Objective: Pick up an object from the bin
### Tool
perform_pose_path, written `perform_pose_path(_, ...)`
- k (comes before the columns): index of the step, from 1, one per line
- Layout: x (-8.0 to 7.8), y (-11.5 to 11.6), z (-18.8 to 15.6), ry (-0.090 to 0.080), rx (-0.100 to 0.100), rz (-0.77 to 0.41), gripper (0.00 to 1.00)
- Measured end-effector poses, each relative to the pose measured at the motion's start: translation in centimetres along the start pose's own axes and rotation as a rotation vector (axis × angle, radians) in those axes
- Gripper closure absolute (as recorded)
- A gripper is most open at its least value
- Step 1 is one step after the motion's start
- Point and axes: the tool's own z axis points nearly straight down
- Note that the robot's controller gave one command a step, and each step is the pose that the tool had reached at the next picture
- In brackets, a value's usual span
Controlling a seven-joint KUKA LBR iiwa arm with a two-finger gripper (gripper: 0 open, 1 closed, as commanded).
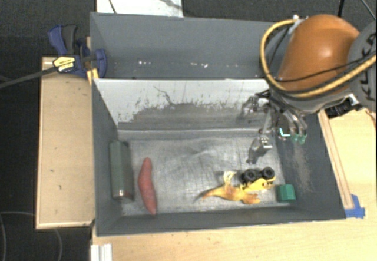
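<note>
My gripper hangs under the arm's orange cover at the right side of the bin, above the floor. Just below it lies a small yellow toy vehicle with black wheels. An orange-yellow toy lizard lies against the vehicle's left side, near the front wall. A small green block sits to the right of the vehicle in the front right corner. The gripper is apart from all three, and I see nothing held in it.
A dark grey cylinder lies along the left wall, with a long red, sweet-potato-shaped thing beside it. Bare floor lies between these and the toys on the right.
</note>
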Motion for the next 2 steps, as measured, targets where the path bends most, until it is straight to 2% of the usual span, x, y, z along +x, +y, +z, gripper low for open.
perform_pose_path(1,-0.1,0.0,-0.4,-0.008,0.000,0.000,0.00)
perform_pose_path(2,2.1,-0.4,5.1,-0.013,0.000,0.009,0.00)
